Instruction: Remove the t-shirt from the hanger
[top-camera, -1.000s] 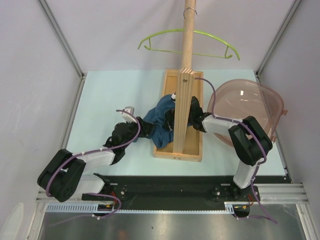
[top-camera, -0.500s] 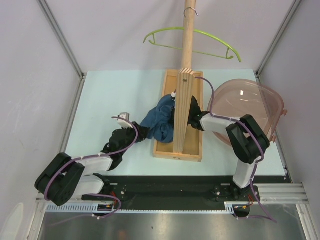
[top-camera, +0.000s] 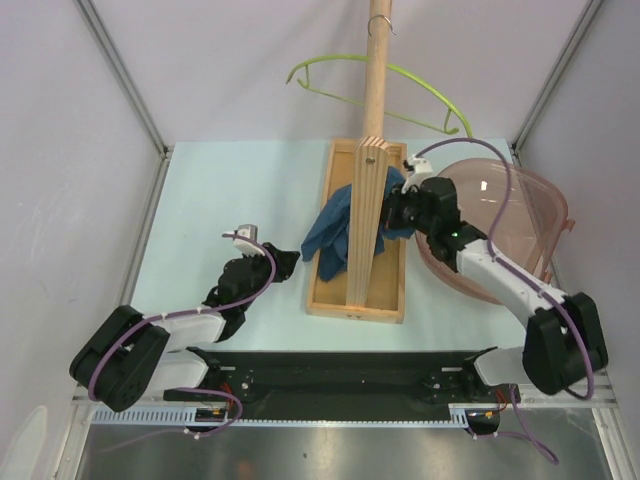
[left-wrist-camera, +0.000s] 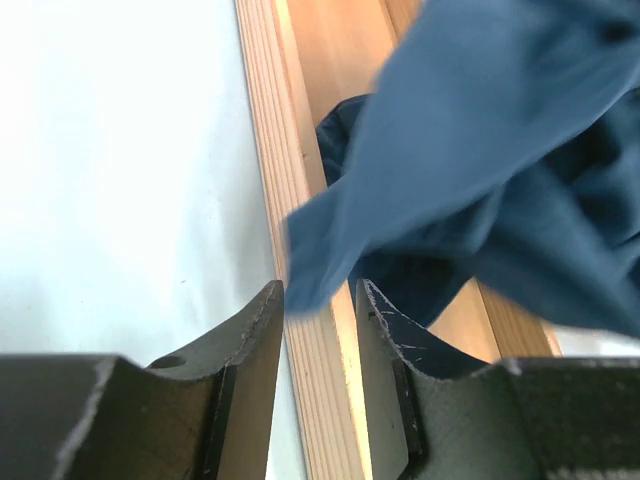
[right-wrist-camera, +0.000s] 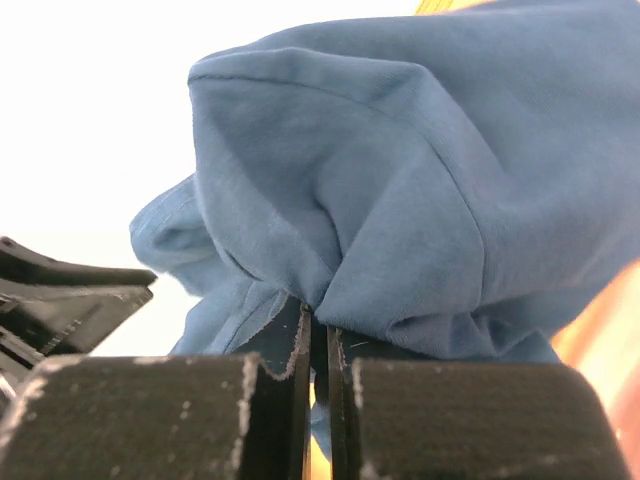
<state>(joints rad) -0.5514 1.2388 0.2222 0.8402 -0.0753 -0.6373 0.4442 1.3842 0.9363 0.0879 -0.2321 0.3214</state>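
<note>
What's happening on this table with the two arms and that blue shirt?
The t-shirt is already off the hanger, which hangs bare near the top of the wooden pole. The right gripper is shut on a bunch of the cloth and holds it up beside the pole, above the wooden tray. The left gripper is open at the tray's left edge, with a corner of the shirt dangling by its fingertips, not clamped.

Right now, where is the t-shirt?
In the top view the t-shirt is bunched over the left side of the wooden tray, against the pole, pinched in the right hand; the hanger above is bare.
</note>
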